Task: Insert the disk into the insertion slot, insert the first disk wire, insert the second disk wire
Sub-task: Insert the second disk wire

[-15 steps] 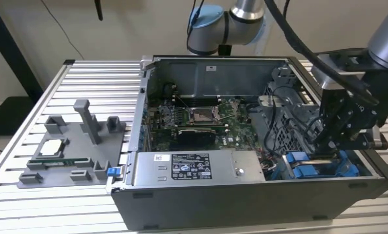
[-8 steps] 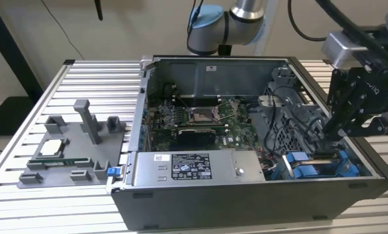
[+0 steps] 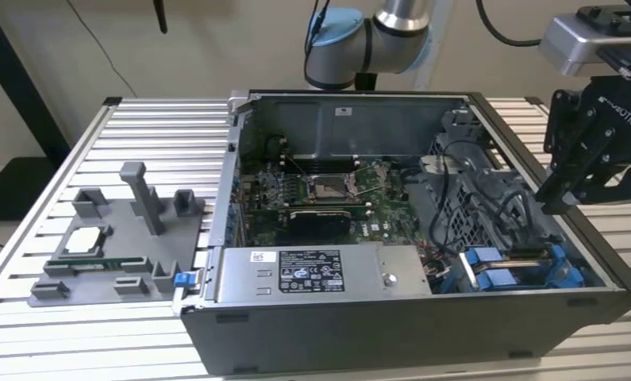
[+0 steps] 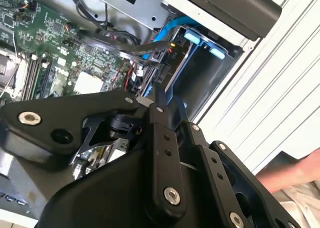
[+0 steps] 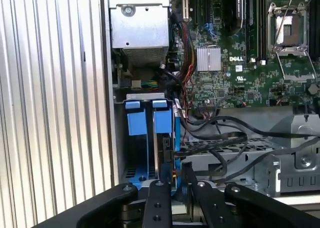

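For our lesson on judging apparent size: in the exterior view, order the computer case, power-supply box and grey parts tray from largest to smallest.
1. computer case
2. grey parts tray
3. power-supply box
The last two look close, so their ranking is unsure.

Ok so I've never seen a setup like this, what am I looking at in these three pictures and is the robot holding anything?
A robot arm works over an open computer case on a slatted metal table. The exterior view is taken from off the arm; both wrist views come from cameras riding near its black gripper. Inside the case you see the green motherboard, a grey power-supply box, and the drive bay with blue plastic parts. The gripper hangs just above that bay. A grey parts holder lies on the table beside the case. The gripper isn't holding anything.
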### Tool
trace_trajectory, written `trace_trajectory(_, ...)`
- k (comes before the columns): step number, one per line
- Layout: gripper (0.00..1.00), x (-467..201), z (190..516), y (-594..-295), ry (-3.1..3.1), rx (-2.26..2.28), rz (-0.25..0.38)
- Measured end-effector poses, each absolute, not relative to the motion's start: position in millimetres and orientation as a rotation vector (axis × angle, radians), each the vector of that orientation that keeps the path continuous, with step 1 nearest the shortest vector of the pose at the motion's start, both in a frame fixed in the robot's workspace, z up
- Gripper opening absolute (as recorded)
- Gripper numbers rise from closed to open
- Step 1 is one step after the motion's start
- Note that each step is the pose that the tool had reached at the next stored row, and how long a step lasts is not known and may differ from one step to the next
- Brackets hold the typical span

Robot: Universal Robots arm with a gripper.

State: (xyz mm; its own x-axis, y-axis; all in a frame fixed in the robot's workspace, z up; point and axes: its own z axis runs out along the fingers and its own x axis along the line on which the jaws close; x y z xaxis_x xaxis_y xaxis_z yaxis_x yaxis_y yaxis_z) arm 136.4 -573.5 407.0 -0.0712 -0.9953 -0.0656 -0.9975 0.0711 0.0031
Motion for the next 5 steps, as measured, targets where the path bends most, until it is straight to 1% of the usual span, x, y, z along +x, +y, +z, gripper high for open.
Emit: trace_trajectory(5,1.0,136.4,407.3,-573.5,2.265,-2.109,0.073)
